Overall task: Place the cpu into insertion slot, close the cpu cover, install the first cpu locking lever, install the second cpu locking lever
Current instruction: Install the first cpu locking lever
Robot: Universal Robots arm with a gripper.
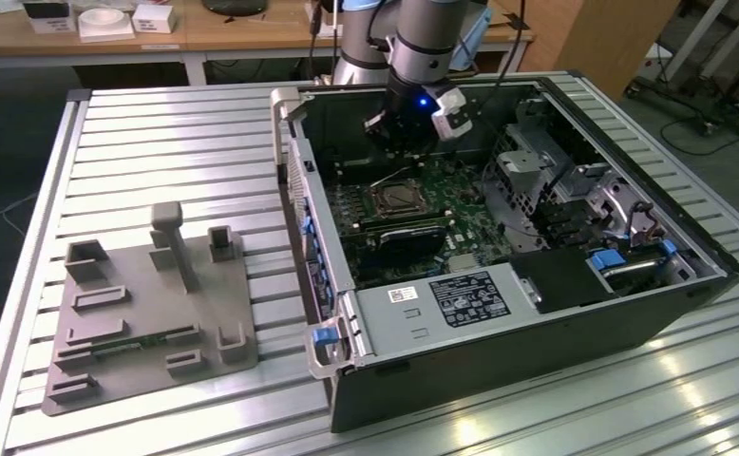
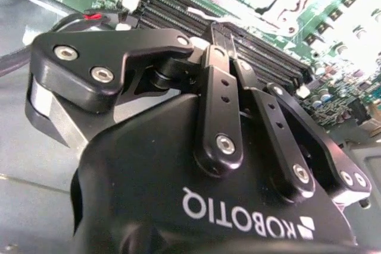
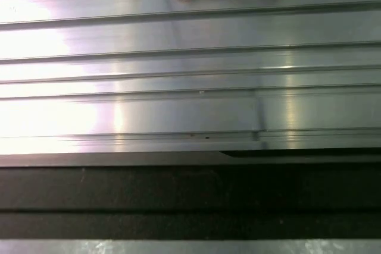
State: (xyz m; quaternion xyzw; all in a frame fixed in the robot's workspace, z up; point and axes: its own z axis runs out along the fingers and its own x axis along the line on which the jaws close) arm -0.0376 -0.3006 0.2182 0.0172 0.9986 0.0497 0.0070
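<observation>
Just above the insertion slot (image 1: 402,198), inside the open computer case (image 1: 535,366): gripper (image 1: 399,147) hovering over the green board; closed, with nothing held.

computer case (image 1: 535,351) on table (image 1: 154,142) | fixture tray (image 1: 154,313) on table, at the exterior view's left of computer case | board (image 1: 461,180) in computer case | insertion slot (image 1: 399,198) on board | memory slots (image 1: 402,226) just camera-side of insertion slot | my gripper (image 1: 402,147) over board, just behind insertion slot
</observation>
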